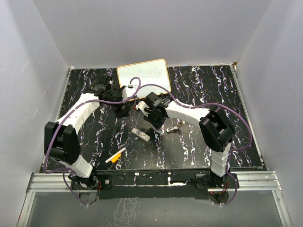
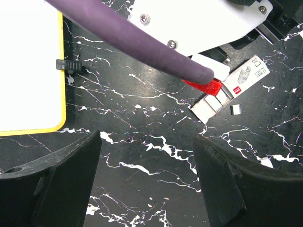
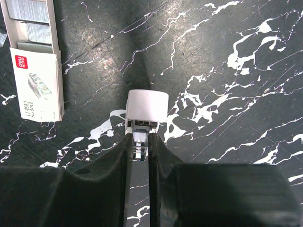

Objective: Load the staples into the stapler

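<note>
Clamping the stapler (image 3: 147,106) between closed fingers, the right end effector (image 3: 140,141) pointed down at the worktop (image 3: 227,118); the staples (image 3: 35,71) lay flat near it, ahead to its left, grey strips showing. The left end effector (image 2: 147,142) hovered open and empty, with the staples ahead to its right. Light and stiff yet brittle, a strip would probably snap if pinched mid-length; its long edges looked the safest hold.

White walls (image 1: 142,28) 3 sides; black marble-look table (image 1: 180,151) w/ white veins, even light
</note>
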You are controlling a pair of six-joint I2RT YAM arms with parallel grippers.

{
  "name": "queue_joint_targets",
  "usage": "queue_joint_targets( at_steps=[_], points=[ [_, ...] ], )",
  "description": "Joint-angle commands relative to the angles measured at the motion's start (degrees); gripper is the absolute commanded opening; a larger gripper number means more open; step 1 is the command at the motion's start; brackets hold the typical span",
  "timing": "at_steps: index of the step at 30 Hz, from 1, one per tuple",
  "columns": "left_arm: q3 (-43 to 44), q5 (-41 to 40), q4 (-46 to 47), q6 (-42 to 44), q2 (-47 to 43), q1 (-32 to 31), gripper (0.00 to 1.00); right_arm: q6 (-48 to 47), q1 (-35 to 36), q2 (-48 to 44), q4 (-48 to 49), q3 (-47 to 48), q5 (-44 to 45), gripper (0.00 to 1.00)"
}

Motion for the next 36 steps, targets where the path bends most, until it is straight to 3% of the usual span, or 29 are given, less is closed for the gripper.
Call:
queue_joint_targets(
  at_steps=[1,36],
  points=[
    [-0.75,1.24,-1.14,0.80,-3.72,0.43,0.77,-1.04,0.11,-0.24,1.26,1.03,0.87,0.10],
    [-1.01,1.36,-1.56,1.72,-3.95,0.68,0.77,-1.09,0.17,-1.36,1.58,-2.45,0.41,0.14]
  ],
)
